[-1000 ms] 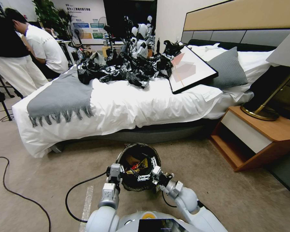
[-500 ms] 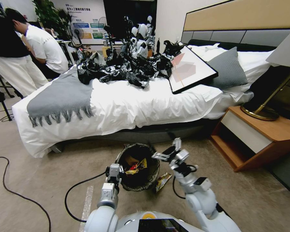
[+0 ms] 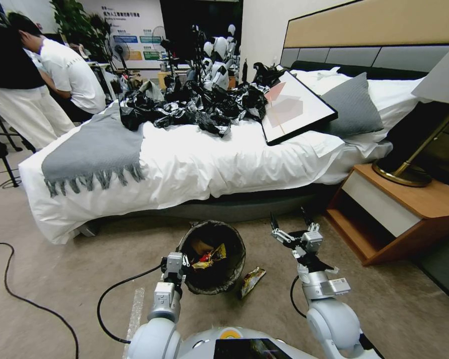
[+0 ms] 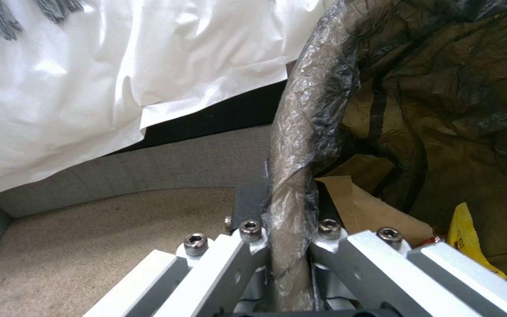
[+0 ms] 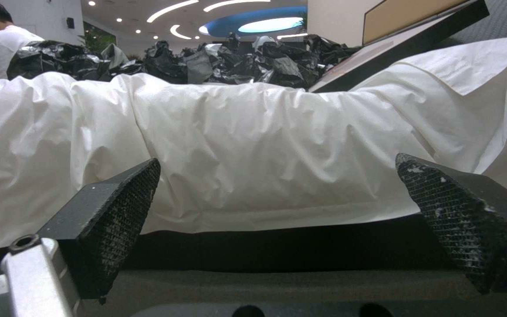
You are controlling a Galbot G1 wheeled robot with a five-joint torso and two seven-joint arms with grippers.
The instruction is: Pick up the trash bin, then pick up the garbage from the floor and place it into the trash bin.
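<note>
The trash bin (image 3: pixel 233 249), lined with a dark bag, stands on the floor in front of the bed. My left gripper (image 3: pixel 176 263) is shut on its near-left rim; in the left wrist view the bag-wrapped rim (image 4: pixel 300 132) runs between the fingers of the left gripper (image 4: pixel 288 211). Inside lie red and yellow wrappers (image 3: pixel 209 257), a yellow wrapper (image 4: pixel 464 237) and brown paper (image 4: pixel 371 207). A piece of garbage, a shiny snack packet (image 3: pixel 252 280), lies on the floor just right of the bin. My right gripper (image 3: pixel 290 225) hangs open and empty right of the bin; in the right wrist view the right gripper (image 5: pixel 288 207) faces the bed's side.
The white-sheeted bed (image 3: pixel 194 164) runs across ahead, with black bags (image 3: pixel 194 107) and a framed picture (image 3: pixel 294 107) on it. A wooden nightstand (image 3: pixel 399 214) with a lamp stands at the right. A black cable (image 3: pixel 124 286) snakes over the floor at the left.
My right gripper has left its place over the bin and swung out to the right. The shiny packet now shows on the floor beside the bin. The left gripper has kept its hold.
</note>
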